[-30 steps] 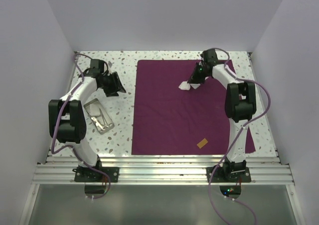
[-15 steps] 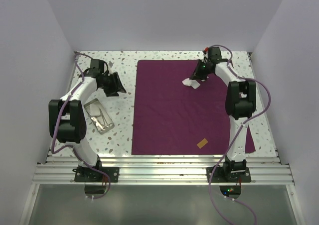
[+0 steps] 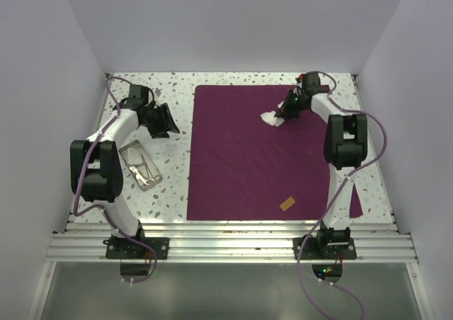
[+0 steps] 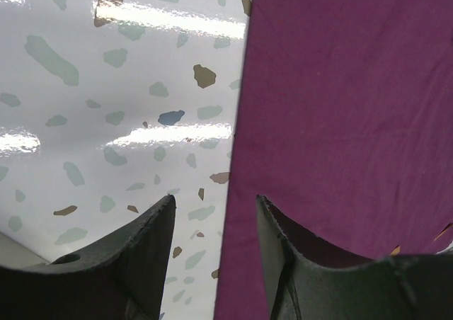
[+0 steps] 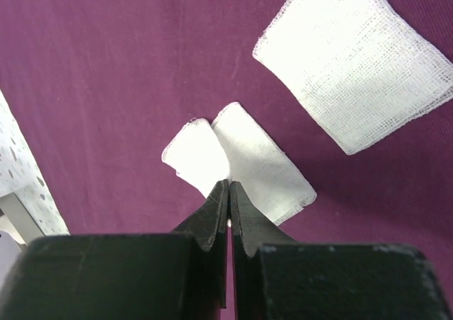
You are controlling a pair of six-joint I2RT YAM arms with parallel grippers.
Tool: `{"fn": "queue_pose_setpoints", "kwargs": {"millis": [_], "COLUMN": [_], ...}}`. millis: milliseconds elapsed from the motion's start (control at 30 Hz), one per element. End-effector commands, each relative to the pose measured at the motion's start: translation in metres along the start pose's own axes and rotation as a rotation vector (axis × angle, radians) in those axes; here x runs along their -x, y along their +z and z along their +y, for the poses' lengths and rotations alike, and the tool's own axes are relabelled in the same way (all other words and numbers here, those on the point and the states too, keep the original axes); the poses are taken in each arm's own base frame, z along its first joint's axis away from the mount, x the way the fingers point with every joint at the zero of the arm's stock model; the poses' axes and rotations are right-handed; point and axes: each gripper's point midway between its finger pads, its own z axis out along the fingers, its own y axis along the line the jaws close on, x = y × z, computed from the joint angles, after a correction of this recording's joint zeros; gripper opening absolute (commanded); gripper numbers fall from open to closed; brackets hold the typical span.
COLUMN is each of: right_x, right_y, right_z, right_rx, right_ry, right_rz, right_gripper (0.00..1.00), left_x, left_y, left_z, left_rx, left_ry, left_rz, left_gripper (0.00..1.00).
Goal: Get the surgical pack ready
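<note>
Well, the right end effector (image 5: 228,192) has its two fingers pressed together on the edge of a white gauze square (image 5: 237,161). The gauze is folded over, at the far side of the purple cloth (image 3: 248,164). I cannot tell if it is lifted or touching the cloth. Another gauze square (image 5: 354,76) lies flat on the cloth beside it. Gauze looks very light and floppy, so I think it will bend and bunch; a corner or edge is the best spot to pinch. The left end effector (image 4: 214,207) is spread apart and empty, over the speckled bench, just left of the cloth. The steel tray (image 3: 129,152) sits on the speckled bench (image 3: 170,192), left of the cloth, with thin steel tools (image 3: 146,170) inside.
</note>
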Motion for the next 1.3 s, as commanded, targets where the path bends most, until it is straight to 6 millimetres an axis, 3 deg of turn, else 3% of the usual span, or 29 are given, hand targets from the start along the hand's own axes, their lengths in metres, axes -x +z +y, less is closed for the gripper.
{"fn": "queue_pose_setpoints", "kwargs": {"millis": [0,267,700,1067,1267], "right_x": [0.025,0.030,0.027,0.052,0.057], "right_y": [-0.026,-0.033,-0.032,-0.051,-0.049], "right_z": [0.031,0.031,0.011,0.049,0.052], "right_rx": [0.078,0.074,0.034,0.134,0.146], "right_ry": [-0.037,-0.032,0.008,-0.031,-0.001], "right_rz": [-0.091,-0.133,-0.161,-0.227,-0.237], "right_gripper": [0.00,0.00,0.00,0.00,0.00], "left_x": [0.015,0.014,0.012,0.010,0.011], "left_y": [-0.003,-0.003,-0.002,-0.001,-0.002], "left_z": [-0.009,-0.008,-0.007,-0.008,-0.009], "left_rx": [-0.035,-0.034,-0.035,-0.043,-0.044], "left_ry": [0.037,0.038,0.037,0.031,0.033], "left_rz": [-0.037,-0.034,-0.029,-0.026,-0.030], "left_gripper": [0.53,0.53,0.53,0.53,0.53]}}
